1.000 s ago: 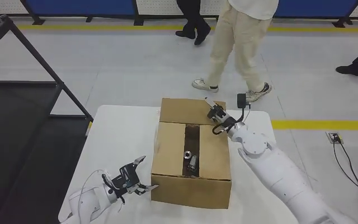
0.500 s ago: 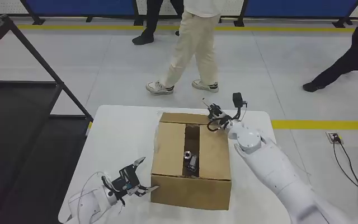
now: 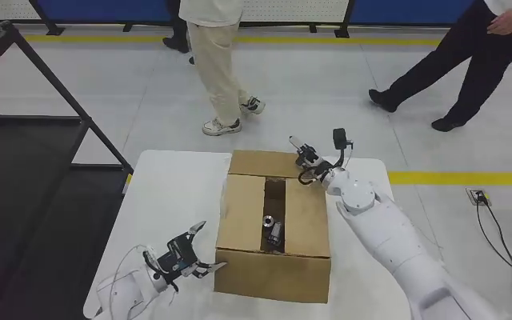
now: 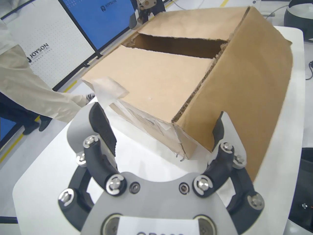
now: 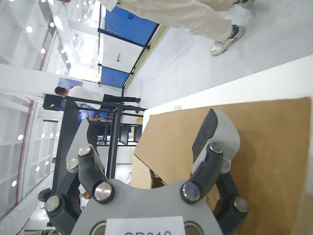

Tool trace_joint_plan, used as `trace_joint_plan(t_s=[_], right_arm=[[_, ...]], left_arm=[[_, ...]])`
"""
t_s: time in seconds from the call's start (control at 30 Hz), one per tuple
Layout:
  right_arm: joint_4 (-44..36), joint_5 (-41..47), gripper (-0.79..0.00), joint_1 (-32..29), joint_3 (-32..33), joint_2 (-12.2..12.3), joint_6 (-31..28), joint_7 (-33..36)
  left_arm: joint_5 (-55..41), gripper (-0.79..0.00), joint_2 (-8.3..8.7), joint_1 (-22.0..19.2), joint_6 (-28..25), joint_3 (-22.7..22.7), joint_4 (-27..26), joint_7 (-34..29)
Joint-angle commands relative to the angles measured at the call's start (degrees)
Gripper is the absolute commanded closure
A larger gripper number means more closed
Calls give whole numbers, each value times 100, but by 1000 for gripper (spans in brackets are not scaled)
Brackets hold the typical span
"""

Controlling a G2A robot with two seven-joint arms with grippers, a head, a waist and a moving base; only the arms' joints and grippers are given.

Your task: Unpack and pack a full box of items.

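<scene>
Top view: a brown cardboard box (image 3: pixel 244 216) sits at the centre of a white table (image 3: pixel 176 200), its flaps parted over small dark items (image 3: pixel 272 228). The left gripper (image 3: pixel 206 248), fingers spread, is at the box's 7 o'clock corner. The right gripper (image 3: pixel 300 156), also spread, is at 1 o'clock.

Left wrist view: the spread left gripper (image 4: pixel 159 113) frames a corner of the box (image 4: pixel 159 79).

Right wrist view: the spread right gripper (image 5: pixel 149 118) straddles a flap edge of the box (image 5: pixel 269 135).

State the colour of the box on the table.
The box is plain brown cardboard, best seen in the left wrist view.

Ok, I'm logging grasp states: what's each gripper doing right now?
Left gripper: open, empty, at a near corner of the cardboard box.
Right gripper: open, empty, at its far corner.
</scene>
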Motion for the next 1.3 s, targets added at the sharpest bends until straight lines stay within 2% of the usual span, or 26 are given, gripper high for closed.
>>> trace_joint_plan(t_s=[0.0, 0.2, 0.37, 0.57, 0.77, 1.07, 1.27], right_arm=[[-143, 2, -785, -83, 93, 51, -414, 406], [-797, -103, -785, -422, 330, 245, -986, 1619], [-1306, -427, -785, -623, 430, 393, -679, 2481], [-1730, -881, -785, -784, 380, 415, -18, 2565], [-1819, -1053, -785, -780, 188, 300, 459, 2610], [-1415, -445, -785, -607, 36, 30, 78, 3077], [-1134, 219, -785, -525, 198, -76, -403, 3405]], left_arm=[[-90, -785, 18, 72, 121, -157, -78, 47], [-669, -785, 35, 272, 645, -660, -82, -110], [-1072, -785, 2, 253, 1153, -813, 171, -652], [-1289, -785, -52, 43, 1432, -684, 560, -1136], [-1348, -785, -95, -130, 1546, -542, 826, -1226], [-1416, -785, -115, -234, 1493, -511, 1101, -1153], [-1418, -785, -124, -258, 1439, -479, 1206, -1152]])
